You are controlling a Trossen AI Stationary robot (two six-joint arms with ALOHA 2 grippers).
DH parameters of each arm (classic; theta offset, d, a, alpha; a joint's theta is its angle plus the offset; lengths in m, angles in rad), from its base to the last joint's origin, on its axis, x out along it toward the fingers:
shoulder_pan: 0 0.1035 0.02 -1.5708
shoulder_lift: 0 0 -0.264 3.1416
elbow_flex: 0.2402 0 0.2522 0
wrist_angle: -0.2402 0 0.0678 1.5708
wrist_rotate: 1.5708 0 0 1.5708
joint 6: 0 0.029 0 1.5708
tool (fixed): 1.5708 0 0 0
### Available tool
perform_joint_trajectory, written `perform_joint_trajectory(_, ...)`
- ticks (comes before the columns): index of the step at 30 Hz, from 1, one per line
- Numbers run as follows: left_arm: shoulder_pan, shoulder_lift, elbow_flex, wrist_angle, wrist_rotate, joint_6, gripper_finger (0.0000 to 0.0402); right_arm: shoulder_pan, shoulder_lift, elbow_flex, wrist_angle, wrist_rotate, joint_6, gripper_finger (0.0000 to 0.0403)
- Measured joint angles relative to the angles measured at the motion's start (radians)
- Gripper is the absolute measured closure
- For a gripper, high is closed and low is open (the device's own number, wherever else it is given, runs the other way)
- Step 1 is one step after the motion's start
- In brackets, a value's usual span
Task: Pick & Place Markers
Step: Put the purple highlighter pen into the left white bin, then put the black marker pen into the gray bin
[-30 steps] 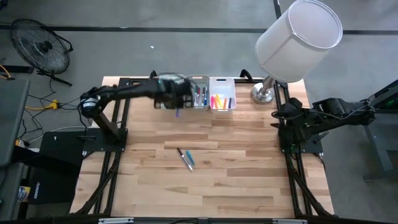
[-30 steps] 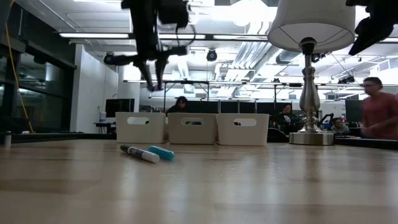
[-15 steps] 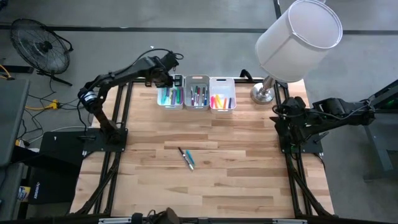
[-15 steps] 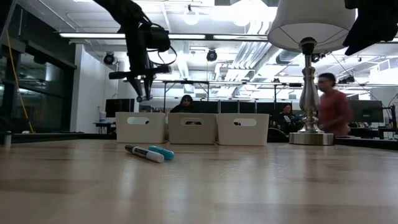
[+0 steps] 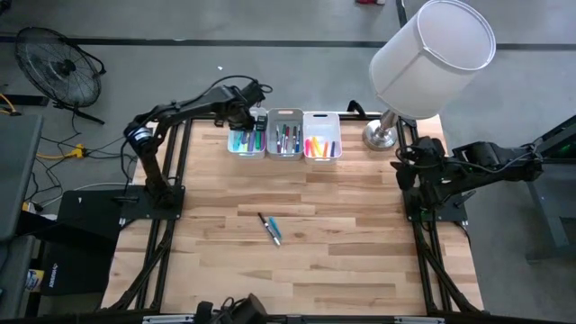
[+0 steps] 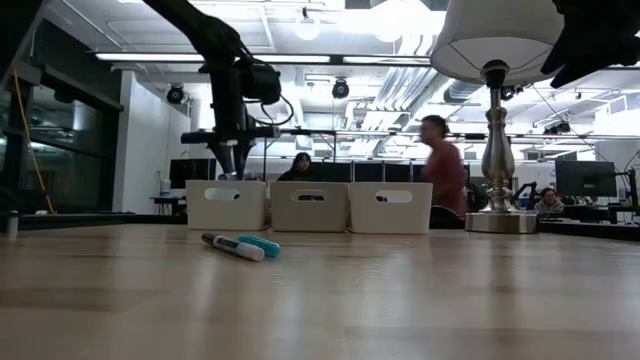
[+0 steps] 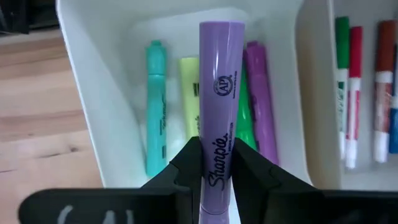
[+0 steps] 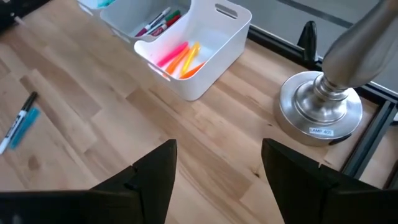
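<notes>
The left gripper [image 7: 214,165] clamps a pale purple plastic highlighter [image 7: 219,93] above the leftmost white bin [image 7: 93,93] — placing step; next, releasing it inside.

The right gripper [image 8: 214,165] waits, partly open.

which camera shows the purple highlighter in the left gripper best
The left wrist view: the purple highlighter fills the frame, clamped in the left gripper above the left bin. The high and low views show only the arm there; the right wrist view misses it.

The purple Sharpie highlighter [image 7: 219,106] runs off the frame's six o'clock edge between the left gripper [image 7: 217,171] fingers, its lower end unseen. A green marker [image 7: 245,118] lies mostly hidden behind it. The passing person [image 6: 443,170] is blurred
</notes>
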Motion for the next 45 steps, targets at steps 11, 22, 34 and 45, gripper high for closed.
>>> perform_joint_trajectory(11,0.0,0.067,0.001,-0.004,0.035,-0.008,0.0319,0.0,0.0,0.0,0.0,-0.012,0.058,0.0179)
perform_joint_trajectory(22,-0.006,0.064,0.001,-0.011,0.073,-0.028,0.0233,0.0,0.0,0.0,-0.006,-0.028,0.055,0.0179)
perform_joint_trajectory(34,-0.146,-0.113,0.002,-0.09,-0.011,-0.207,0.0243,0.0,0.0,0.0,-0.012,-0.062,-0.025,0.0179)
perform_joint_trajectory(45,-0.441,-0.136,0.002,-0.161,-0.066,-0.589,0.0244,0.0,0.0,0.0,-0.012,-0.085,0.008,0.0179)
